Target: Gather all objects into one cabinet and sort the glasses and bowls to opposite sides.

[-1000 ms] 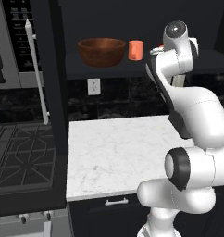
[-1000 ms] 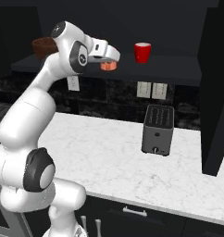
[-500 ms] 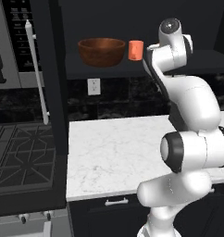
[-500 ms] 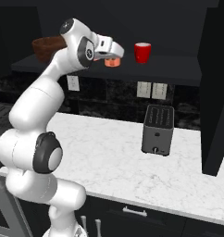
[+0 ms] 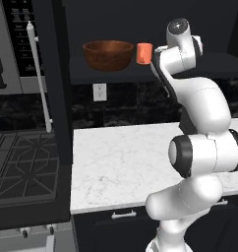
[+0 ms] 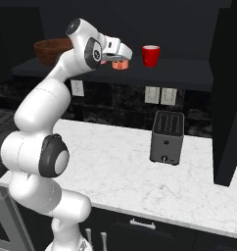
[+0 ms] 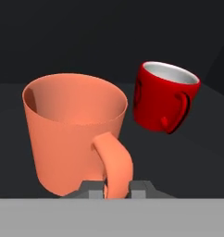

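Left base view: the wooden bowl (image 5: 107,53) sits on the left part of the cabinet (image 5: 140,71) shelf. A salmon-orange cup (image 5: 144,53) stands just right of the bowl, near the arm's wrist.

Right base view: the tool (image 6: 121,60) holds the orange handled mug (image 6: 120,63) at shelf height. The red mug (image 6: 151,55) stands upright on the shelf, just beyond the held mug to the right. The grey toaster (image 6: 167,137) rests on the marble tabletop (image 6: 115,166) below, well apart.

Hand view: the tool (image 7: 115,189) is closed on the orange mug's (image 7: 74,129) handle; the mug is upright, mouth up. The red mug (image 7: 163,96) lies ahead and right, handle facing the camera. The shelf between the two mugs looks bare, so a set-down beside the red mug appears feasible.
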